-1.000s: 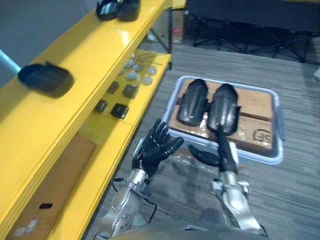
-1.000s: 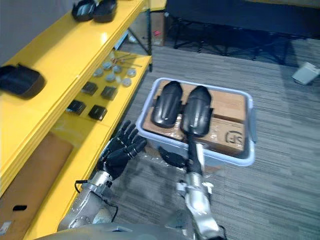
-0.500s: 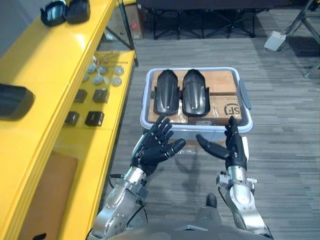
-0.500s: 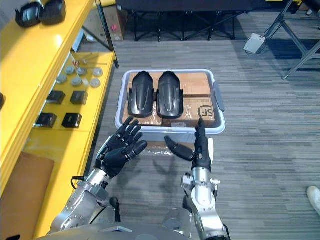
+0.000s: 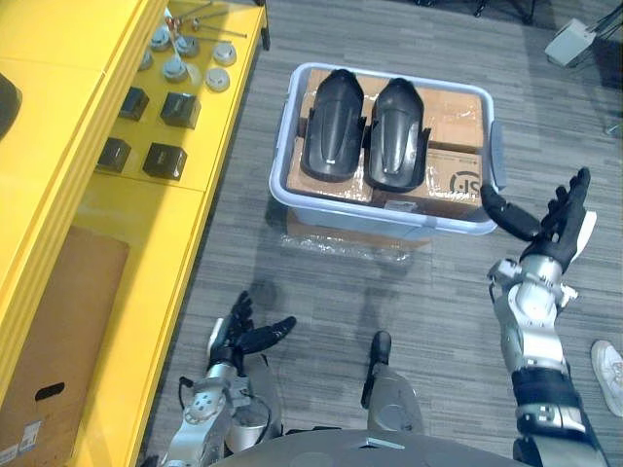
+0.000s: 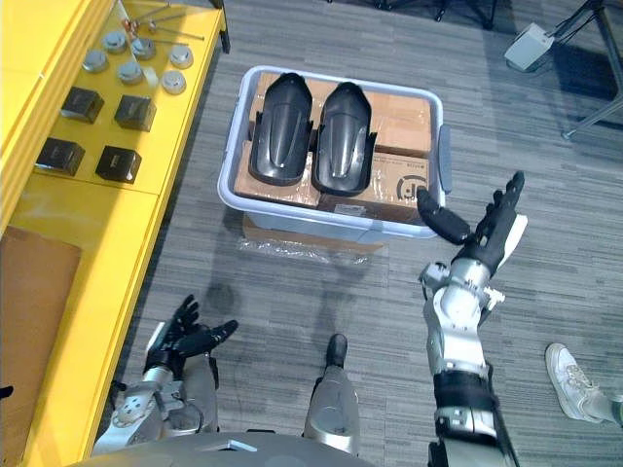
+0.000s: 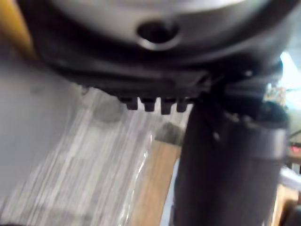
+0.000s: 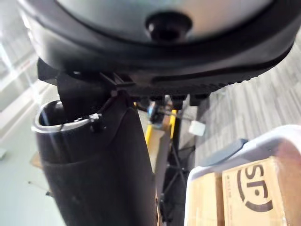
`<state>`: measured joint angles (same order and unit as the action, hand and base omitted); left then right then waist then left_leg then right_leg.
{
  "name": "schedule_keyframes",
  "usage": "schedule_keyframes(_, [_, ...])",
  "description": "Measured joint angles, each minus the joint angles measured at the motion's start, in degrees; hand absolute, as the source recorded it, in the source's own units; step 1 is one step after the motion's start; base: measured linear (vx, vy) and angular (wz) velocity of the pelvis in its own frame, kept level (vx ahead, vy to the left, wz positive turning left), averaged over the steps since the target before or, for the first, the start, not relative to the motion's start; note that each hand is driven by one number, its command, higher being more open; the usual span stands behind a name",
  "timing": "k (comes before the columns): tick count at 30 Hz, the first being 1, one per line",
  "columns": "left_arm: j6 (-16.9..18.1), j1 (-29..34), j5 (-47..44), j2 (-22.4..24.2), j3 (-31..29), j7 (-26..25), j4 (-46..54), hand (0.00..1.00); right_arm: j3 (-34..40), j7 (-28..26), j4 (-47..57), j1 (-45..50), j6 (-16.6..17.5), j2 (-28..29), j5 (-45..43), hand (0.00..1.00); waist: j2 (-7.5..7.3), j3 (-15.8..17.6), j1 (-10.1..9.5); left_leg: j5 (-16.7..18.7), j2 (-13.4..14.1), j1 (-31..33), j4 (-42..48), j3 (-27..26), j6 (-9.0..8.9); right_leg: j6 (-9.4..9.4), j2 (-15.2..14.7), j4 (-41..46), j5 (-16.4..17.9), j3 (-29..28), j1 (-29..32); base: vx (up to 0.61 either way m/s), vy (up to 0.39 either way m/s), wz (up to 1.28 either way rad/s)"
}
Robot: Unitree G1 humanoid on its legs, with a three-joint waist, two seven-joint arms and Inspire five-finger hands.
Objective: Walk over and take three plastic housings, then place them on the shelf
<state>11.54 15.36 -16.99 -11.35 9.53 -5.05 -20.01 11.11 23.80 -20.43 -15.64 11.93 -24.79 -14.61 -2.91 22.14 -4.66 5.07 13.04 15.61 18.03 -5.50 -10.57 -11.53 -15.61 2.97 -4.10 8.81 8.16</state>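
On the yellow shelf (image 5: pixel 58 39), a dark object (image 5: pixel 6 102) is cut off by the view's left edge.

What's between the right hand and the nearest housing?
Left eye view: cardboard box and the bin's rim lie between right hand and housing.

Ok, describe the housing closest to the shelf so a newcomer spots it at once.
On the robot's left runs a yellow shelf; beside it on the floor stands a pale tub packed with cardboard boxes. Of two black housings lying side by side on top, it's the shelf-side housing, not its twin.
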Motion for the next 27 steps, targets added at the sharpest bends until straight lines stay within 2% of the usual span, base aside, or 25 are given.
schedule_keyframes(1, [1.35, -0.51, 1.13, 0.12, -0.26, -0.01, 0.05, 1.00, -0.57, -0.96, -2.72, -2.88, -1.18, -1.79, -0.20, 1.00, 0.07, 0.39, -0.40, 0.26, 0.00, 1.53, 1.11, 0.37, 0.05, -0.04, 0.01, 0.00, -0.35, 0.08, 0.85, -0.03, 0.027, 0.07])
schedule_keyframes(4, [2.64, -2.60, 2.01, 0.20, -0.20, -0.05, 0.03, 1.00, -2.13, -2.03, -7.37, -8.70, -2.99, -4.05, -0.40, 1.00, 0.17, 2.76, -1.27, 0.76, -0.01, 2.63, 2.81, 1.20, 0.22, -0.04, 0.06, 0.00, -0.63, 0.35, 0.86, -0.03, 0.024, 0.05])
schedule_keyframes(6, [3.87, -3.63, 1.92, 0.23, 0.27, 0.09, 0.08, 1.00, -3.71, -2.13, -9.85, -12.26, -3.90, -5.35, -0.37, 1.00, 0.18, 3.13, -1.43, 0.88, -0.07, 4.40, 3.48, 1.86, 0.26, -0.11, 0.06, 0.04, -0.80, 0.76, 1.95, -0.04, 0.017, 0.11])
schedule_keyframes(10, [4.99, -4.77, 1.48, 0.74, 3.00, 0.82, 6.21, 1.00, -6.88, -1.86, -17.56, -21.84, -6.18, -11.09, -0.34, 1.00, 2.29, 5.51, -2.19, 0.80, -0.49, 6.94, 4.55, 3.60, 0.40, -0.08, -0.06, 0.55, -1.16, 2.08, 3.08, -0.03, 0.013, 0.15])
schedule_keyframes(12, [5.92, -5.35, -0.77, 1.54, 4.12, 2.18, 9.87, 1.00, -7.89, -1.64, -20.61, -25.29, -6.75, -13.91, -0.42, 1.00, 3.49, 6.13, -3.17, 0.62, -0.70, 8.23, 4.83, 4.06, 0.64, -0.10, -0.21, 1.15, -1.18, 2.28, 4.21, -0.02, 0.019, 0.09])
schedule_keyframes(14, [5.94, -6.55, -4.32, 2.20, 4.81, 3.63, 11.33, 1.00, -8.90, -1.63, -22.92, -28.19, -7.65, -15.26, -1.80, 1.00, 4.18, 6.47, -3.27, 0.40, -0.88, 9.09, 4.97, 4.80, 0.82, -0.12, -0.27, 1.40, -1.19, 2.83, 4.71, 0.00, 0.008, 0.12])
schedule_keyframes(20, [5.67, -7.64, -9.46, 3.83, 7.42, 4.31, 11.10, 1.00, -11.20, -1.43, -28.85, -33.77, -10.09, -19.15, -2.92, 1.00, 5.55, 6.99, -4.28, 0.15, -2.27, 11.30, 5.14, 6.32, 1.14, -0.12, -1.37, 3.15, -1.18, 3.50, 7.35, 0.00, 0.014, 0.06])
schedule_keyframes(23, [5.67, -8.32, -9.57, 4.31, 8.16, 4.21, 9.34, 1.00, -11.80, -1.44, -32.38, -35.74, -11.48, -21.65, -6.53, 1.00, 7.32, 7.62, -4.92, 0.16, -2.68, 12.22, 5.79, 8.01, 1.14, -0.12, -1.49, 4.36, -1.18, 3.75, 8.04, -0.01, 0.015, 0.09])
schedule_keyframes(24, [5.66, -8.33, -9.68, 4.33, 8.17, 4.21, 8.84, 1.00, -12.02, -1.61, -33.27, -36.19, -11.80, -21.82, -6.54, 0.00, 7.52, 7.59, -5.08, 0.16, -2.68, 12.32, 5.79, 8.05, 1.14, -0.12, -1.50, 4.48, -1.18, 3.78, 8.25, 0.00, 0.000, 0.00])
schedule_keyframes(27, [5.66, -8.40, -11.83, 4.53, 8.55, 4.25, 6.46, 1.00, -13.58, -4.86, -37.46, -37.39, -14.47, -23.77, -8.51, 0.00, 8.97, 7.64, -5.66, 0.17, -2.70, 13.90, 6.41, 8.55, 1.15, -0.13, -1.49, 5.03, -1.17, 4.33, 9.53, -0.06, -0.008, 0.02])
